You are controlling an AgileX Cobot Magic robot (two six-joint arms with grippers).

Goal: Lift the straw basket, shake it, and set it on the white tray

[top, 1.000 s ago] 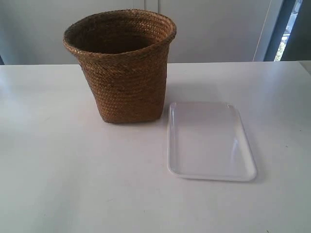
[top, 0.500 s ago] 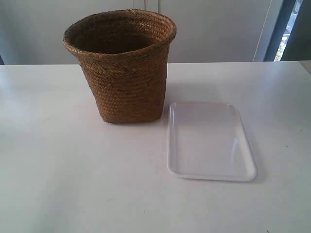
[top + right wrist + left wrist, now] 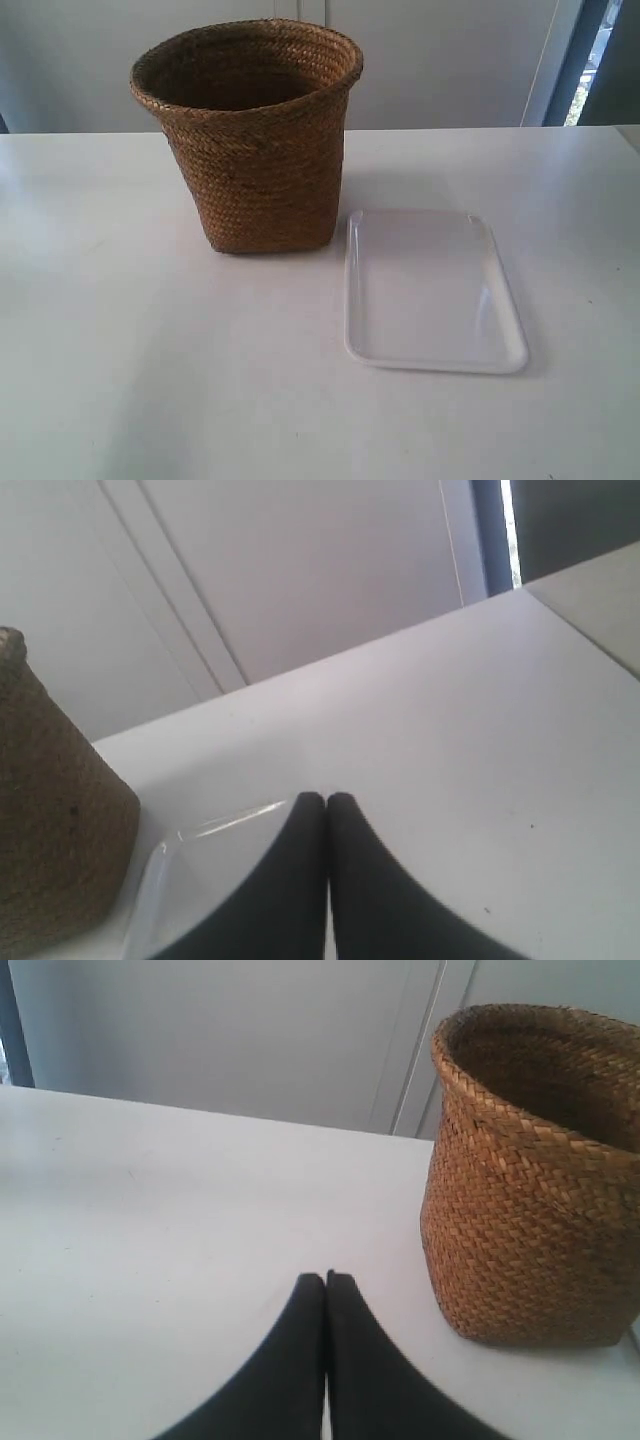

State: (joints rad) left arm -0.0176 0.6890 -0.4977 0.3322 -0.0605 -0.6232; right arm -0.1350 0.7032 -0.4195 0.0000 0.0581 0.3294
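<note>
The straw basket (image 3: 255, 150) stands upright at the upper left of the exterior frame on the white table (image 3: 120, 350), and only dark weave shows inside its mouth. The white tray (image 3: 430, 290) lies flat just beside its base, right of centre. The left gripper (image 3: 325, 1280) and the right gripper (image 3: 325, 800) each have their jaws pressed together, apart from the basket.

Brown straw basket (image 3: 262, 170) with braided weave, glossy white tray (image 3: 430, 290), plain white table (image 3: 150, 380), grey wall (image 3: 450, 60)

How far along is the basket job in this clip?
Nothing looks done: the straw basket stands upright on the table beside the bare white tray. Nothing in hand: the left gripper and right gripper are shut on nothing. Lifting, shaking and placing remain.
</note>
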